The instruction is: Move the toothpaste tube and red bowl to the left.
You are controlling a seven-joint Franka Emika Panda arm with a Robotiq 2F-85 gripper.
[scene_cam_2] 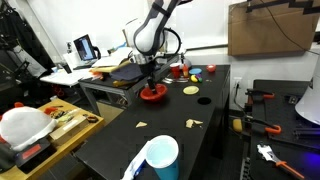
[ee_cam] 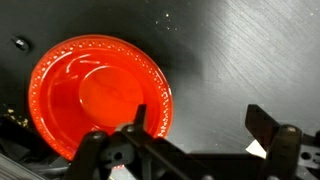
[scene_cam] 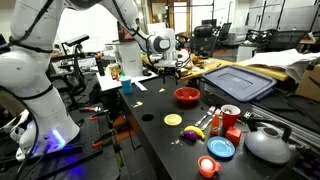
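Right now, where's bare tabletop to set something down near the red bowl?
Free: the black table between the red bowl and the blue cup, only small paper scraps there. The wrist view shows bare top just beside the bowl too. Crowded: around the blue plate and orange-red cup, items packed close.

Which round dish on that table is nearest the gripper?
The red bowl, just below the gripper; the blue plate and yellow disc lie farther off.
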